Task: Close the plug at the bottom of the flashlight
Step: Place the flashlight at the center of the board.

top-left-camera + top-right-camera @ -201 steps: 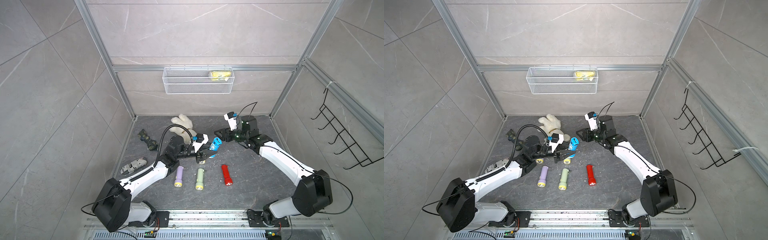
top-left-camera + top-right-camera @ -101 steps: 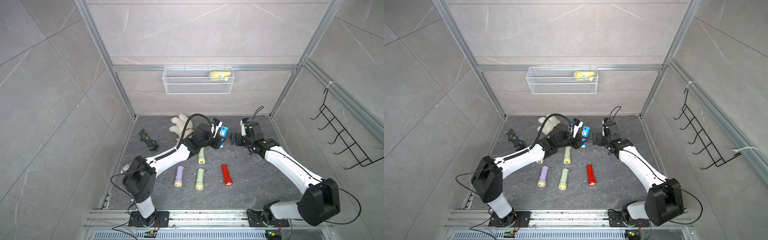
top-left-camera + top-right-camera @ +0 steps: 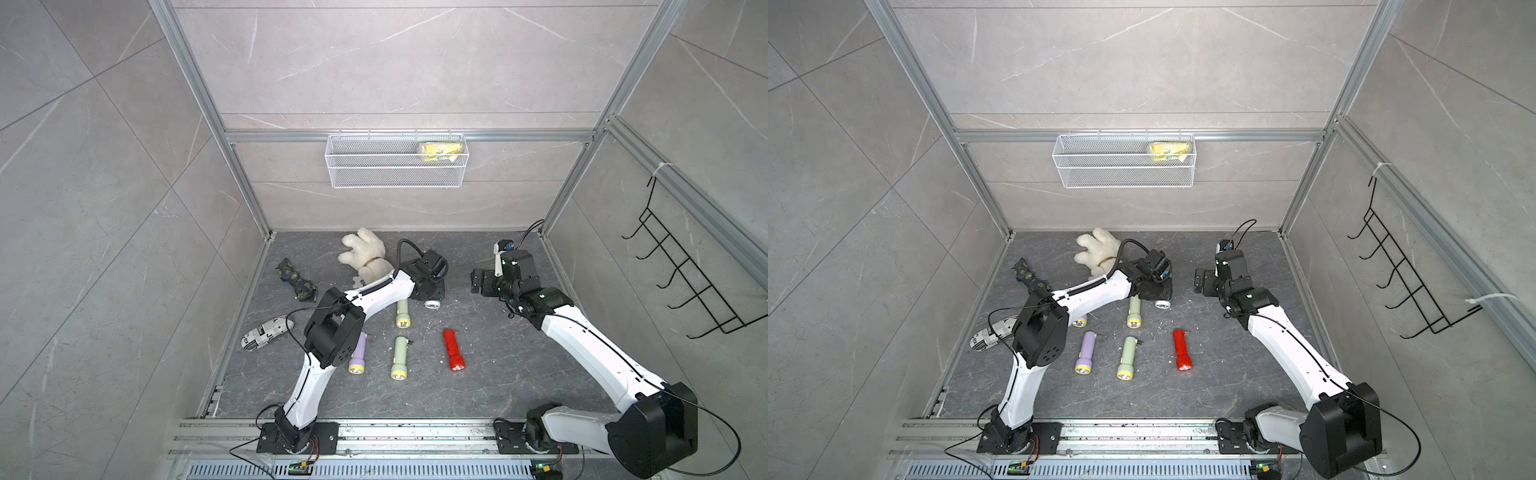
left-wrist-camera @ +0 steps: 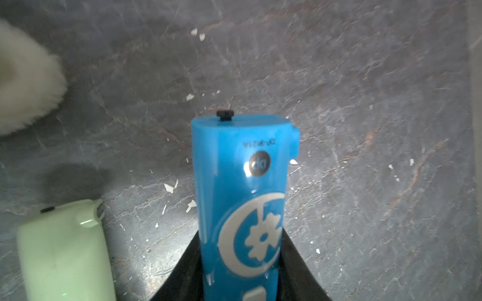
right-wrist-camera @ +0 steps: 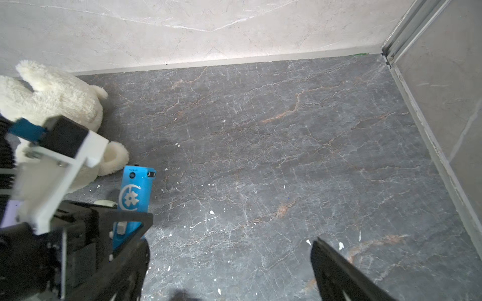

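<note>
- The left jaws are pressed tight on the blue plastic flashlight with a white moon-and-gear emblem (image 4: 242, 182), gripping its body on both sides near the head end.
- The left arm (image 3: 374, 291) reaches across the dark grey stone-patterned bench (image 3: 478, 374) toward its back half, and the flashlight sits low there, its tail end pointing away from the wrist.
- In the right wrist view the blue flashlight (image 5: 135, 192) lies just beside the white plush toy (image 5: 54, 104); whether it touches the bench I cannot tell.
- A small black nub shows on the flashlight's tail end, and a blue tab juts from its side.
- A pale green flashlight (image 4: 62, 250) lies on the bench close alongside, apart from the blue one.
- The right jaws stand spread wide with nothing between them, hovering near the blue flashlight in the left jaws.
- Nearer the front, a lilac flashlight (image 3: 357, 353), a second green flashlight (image 3: 400, 357) and a red flashlight (image 3: 453, 350) lie in a row, apart from one another.
</note>
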`<act>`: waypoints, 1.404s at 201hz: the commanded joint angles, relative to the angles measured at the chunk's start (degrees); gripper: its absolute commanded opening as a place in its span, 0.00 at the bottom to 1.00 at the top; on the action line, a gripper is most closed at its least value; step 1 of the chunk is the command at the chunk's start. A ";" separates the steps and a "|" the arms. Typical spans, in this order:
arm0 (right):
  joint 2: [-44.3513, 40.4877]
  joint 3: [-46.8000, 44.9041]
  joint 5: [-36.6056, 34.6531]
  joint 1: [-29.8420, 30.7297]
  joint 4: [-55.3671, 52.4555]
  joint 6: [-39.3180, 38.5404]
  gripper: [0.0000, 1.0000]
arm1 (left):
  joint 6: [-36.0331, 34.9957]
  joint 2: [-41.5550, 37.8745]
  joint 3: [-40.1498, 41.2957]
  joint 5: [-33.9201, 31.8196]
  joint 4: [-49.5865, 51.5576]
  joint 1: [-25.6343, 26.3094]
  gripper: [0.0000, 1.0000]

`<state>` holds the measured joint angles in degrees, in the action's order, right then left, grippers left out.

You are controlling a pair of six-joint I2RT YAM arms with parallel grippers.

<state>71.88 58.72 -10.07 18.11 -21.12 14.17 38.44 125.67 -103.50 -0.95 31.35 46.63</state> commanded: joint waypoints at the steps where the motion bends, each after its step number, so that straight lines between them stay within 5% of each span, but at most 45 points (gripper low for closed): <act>1: -1.81 -0.97 1.37 -0.27 1.08 1.12 1.00 | 2.88 2.68 -5.42 1.25 3.70 0.30 0.00; 57: -2.53 -1.33 2.02 -0.45 1.36 1.12 1.00 | 3.90 9.20 -10.70 2.08 6.71 0.57 0.03; 110: -2.53 -1.50 3.20 -0.53 1.79 1.21 1.00 | 3.58 10.55 -11.40 2.65 7.52 0.57 0.29; 133: -2.37 -1.50 3.49 -0.53 1.79 1.07 1.00 | 3.45 10.91 -12.69 3.25 7.55 0.58 0.32; 166: -2.01 -1.33 3.74 -0.57 1.70 1.08 1.00 | 2.32 10.59 -15.20 4.03 7.54 0.57 0.58; 216: -0.92 -0.03 3.70 -0.62 0.55 1.81 1.00 | 0.67 8.38 -16.77 4.08 6.90 0.57 0.61; 282: 3.23 0.90 11.87 -0.70 3.59 7.45 1.00 | -6.21 -12.60 1.52 -4.40 9.12 -2.35 0.61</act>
<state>72.71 58.02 -3.14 17.58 -19.35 18.31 36.27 124.66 -108.12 -1.39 38.48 46.19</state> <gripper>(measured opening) 0.997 0.610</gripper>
